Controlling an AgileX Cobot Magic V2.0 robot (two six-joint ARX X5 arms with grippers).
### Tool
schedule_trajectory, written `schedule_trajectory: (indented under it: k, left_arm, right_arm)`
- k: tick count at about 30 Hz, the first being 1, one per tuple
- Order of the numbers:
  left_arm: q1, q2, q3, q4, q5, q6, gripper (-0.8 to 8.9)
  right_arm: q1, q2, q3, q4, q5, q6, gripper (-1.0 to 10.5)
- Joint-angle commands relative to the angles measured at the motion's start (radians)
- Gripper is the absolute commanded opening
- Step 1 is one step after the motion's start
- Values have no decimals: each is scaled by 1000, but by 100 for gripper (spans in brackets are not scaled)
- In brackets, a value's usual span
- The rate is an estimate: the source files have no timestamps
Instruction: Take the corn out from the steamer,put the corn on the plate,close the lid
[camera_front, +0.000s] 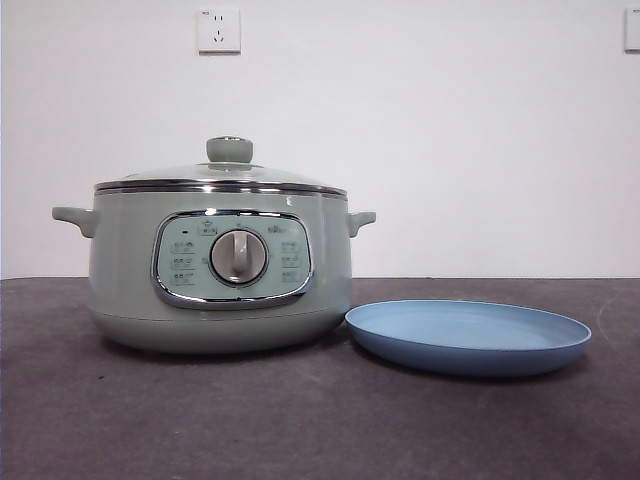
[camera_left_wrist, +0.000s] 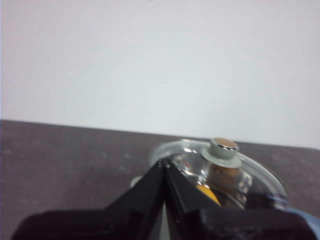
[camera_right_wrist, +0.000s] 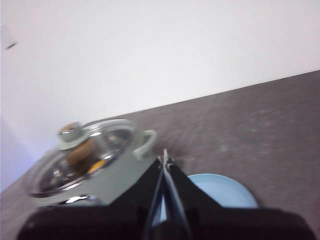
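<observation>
The sage-green steamer (camera_front: 220, 265) stands on the dark table at the left, with the glass lid (camera_front: 225, 175) seated on it and the pale green knob (camera_front: 229, 150) on top. Through the lid glass a bit of the yellow-orange corn (camera_left_wrist: 207, 194) shows inside the pot. The light-blue plate (camera_front: 468, 336) lies empty just right of the steamer. My left gripper (camera_left_wrist: 164, 165) is shut, hovering above and short of the lid (camera_left_wrist: 220, 167). My right gripper (camera_right_wrist: 164, 156) is shut too, above the steamer (camera_right_wrist: 115, 180) and the plate (camera_right_wrist: 220, 192). Neither arm appears in the front view.
A white wall with a power socket (camera_front: 218, 30) rises behind the table. Dark tabletop (camera_front: 300, 420) stretches in front of the steamer and the plate.
</observation>
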Motion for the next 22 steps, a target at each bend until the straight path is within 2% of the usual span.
schedule_trajectory:
  k: [1, 5, 11, 17, 22]
  left_arm:
    - [2, 44, 58, -53, 48, -10, -8]
    - [2, 130, 150, -121, 145, -5, -8]
    - [2, 272, 268, -206, 264, -1, -8]
    - [2, 403, 378, -303, 401, 64, -8]
    - [2, 481, 454, -392, 467, 110, -8]
  right_arm:
    - [1, 105, 106, -49, -55, -12, -11]
    - [1, 254, 270, -177, -167, -102, -11]
    - [2, 451, 525, -436, -344, -299, -11]
    - [6, 579, 720, -678, -401, -468, -11]
    - [28, 619, 787, -782, -400, -523, -11]
